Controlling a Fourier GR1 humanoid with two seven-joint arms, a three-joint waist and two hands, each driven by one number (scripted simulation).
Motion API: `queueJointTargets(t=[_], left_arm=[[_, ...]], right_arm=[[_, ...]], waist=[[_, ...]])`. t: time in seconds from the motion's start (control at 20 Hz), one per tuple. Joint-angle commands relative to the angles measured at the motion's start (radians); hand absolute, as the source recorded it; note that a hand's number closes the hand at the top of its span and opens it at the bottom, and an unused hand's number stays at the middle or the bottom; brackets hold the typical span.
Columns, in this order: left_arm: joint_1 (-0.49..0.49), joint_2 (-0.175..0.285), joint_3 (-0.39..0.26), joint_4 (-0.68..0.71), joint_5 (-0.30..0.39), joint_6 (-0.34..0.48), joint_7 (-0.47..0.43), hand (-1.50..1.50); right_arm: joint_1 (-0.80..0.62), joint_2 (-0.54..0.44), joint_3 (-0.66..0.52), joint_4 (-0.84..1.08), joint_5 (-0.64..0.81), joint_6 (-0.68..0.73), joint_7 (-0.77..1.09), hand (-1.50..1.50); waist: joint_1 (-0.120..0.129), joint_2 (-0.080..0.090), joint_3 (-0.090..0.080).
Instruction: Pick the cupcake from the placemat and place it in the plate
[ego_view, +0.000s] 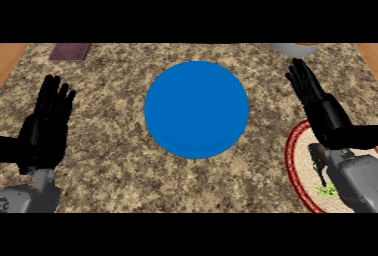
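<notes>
Carefully, I am aiming to pull my right hand (325, 112), fingers straight and together, nearer over the placemat (294, 165), where the cupcake (325, 190) is sitting mostly hidden under my forearm (359, 181).

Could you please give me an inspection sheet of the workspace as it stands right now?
Surface: speckled stone counter, no spills seen.
Job's things: blue plate at centre, nothing on it; placemat with a red rim at right, partly under the right forearm; cupcake not clearly seen, only a green patch beside that forearm.
Clutter: flat maroon item at far left; grey round item at far right, cut by the view's edge.
Hands: left hand open, at the left; right hand open, at the right; neither holds anything.
Cables: nothing seen.
Surroundings: wood beyond the counter's left and right edges.
</notes>
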Motion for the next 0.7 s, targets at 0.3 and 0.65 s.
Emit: queueJointTargets(t=[0.3,0.65], left_arm=[[0.087,0.098,-0.059,0.137,-0.098,-0.141,-0.055,0.00],[0.114,0.062,-0.078,0.285,-0.153,-0.216,-0.209,0.00]], right_arm=[[0.053,-0.310,0.033,-0.068,0.250,0.065,0.082,1.50],[0.504,-0.040,-0.066,-0.191,0.139,-0.127,-0.258,-1.50]], waist=[[-0.077,-0.049,-0.047],[-0.044,-0.024,-0.015]])
